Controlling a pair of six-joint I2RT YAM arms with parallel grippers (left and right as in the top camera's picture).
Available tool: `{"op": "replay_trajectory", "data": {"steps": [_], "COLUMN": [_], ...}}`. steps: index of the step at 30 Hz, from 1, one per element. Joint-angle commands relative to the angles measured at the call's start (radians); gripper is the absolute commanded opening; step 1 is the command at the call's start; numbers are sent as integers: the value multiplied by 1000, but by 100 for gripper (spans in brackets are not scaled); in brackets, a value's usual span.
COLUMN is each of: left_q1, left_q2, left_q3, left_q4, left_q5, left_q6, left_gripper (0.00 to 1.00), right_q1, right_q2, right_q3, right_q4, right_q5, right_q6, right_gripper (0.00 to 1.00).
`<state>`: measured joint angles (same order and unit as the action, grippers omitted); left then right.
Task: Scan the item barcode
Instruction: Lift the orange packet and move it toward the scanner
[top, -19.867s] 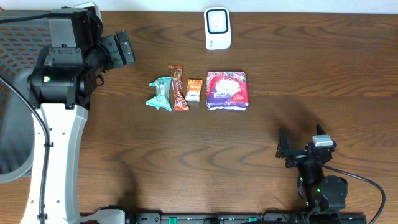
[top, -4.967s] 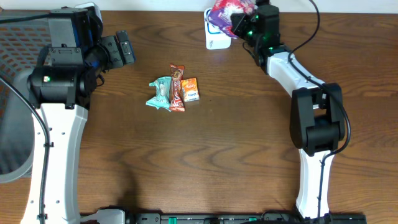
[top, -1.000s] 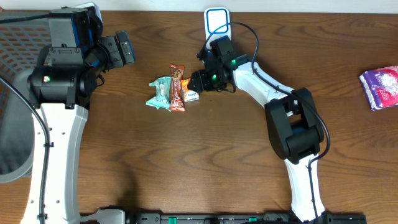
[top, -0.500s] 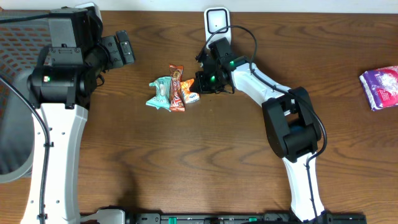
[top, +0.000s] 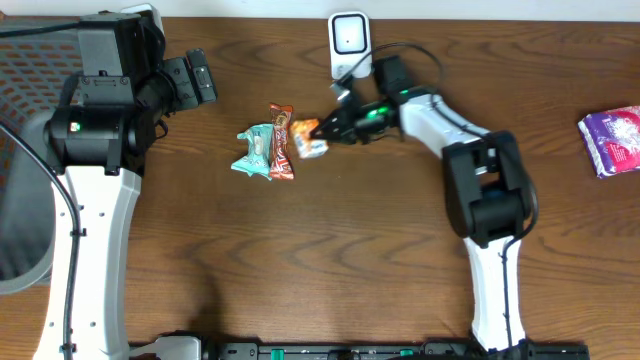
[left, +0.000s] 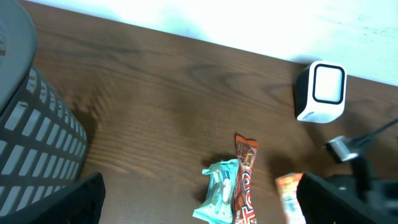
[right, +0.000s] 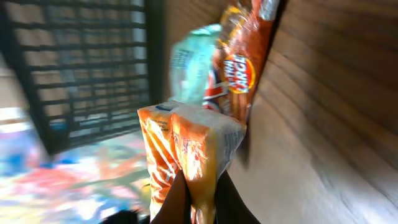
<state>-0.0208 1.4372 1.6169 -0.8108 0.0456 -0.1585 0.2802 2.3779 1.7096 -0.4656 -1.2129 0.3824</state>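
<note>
My right gripper (top: 322, 129) is shut on a small orange packet (top: 308, 139). In the right wrist view the packet (right: 189, 146) stands pinched at its lower edge between the two dark fingers (right: 171, 202), tilted off the table. The white barcode scanner (top: 349, 45) stands at the table's far edge, just behind the right wrist, and shows in the left wrist view too (left: 323, 92). My left gripper (top: 196, 80) hangs open over the far left of the table, holding nothing.
A teal packet (top: 252, 151) and a brown bar (top: 281, 141) lie side by side just left of the orange packet. A purple bag (top: 610, 141) lies at the right edge. A grey mesh basket (top: 18, 190) stands on the table's left side.
My right gripper has shut on the orange packet and raised it a little toward the far side. The right wrist swung left. The left arm stayed still.
</note>
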Motion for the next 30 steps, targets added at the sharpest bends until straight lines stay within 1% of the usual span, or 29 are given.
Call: {"op": "replay_trajectory", "data": {"steps": [1, 8, 23, 30], "left_q1": [3, 3, 3, 3], "left_q2": [6, 6, 6, 6], "left_q3": [10, 10, 10, 10], "left_q4": [0, 0, 0, 0], "left_q5": [-13, -13, -13, -13], "left_q6": [-4, -4, -4, -4], "left_gripper": [98, 98, 98, 98], "right_q1": [-66, -121, -180, -206], "right_q2": [5, 5, 5, 5], "right_q3": [-2, -2, -2, -2], "right_q4": [3, 3, 10, 9], "right_q5": [-208, -272, -271, -270], "right_q6": [14, 13, 5, -21], "right_gripper": [1, 1, 1, 1]}}
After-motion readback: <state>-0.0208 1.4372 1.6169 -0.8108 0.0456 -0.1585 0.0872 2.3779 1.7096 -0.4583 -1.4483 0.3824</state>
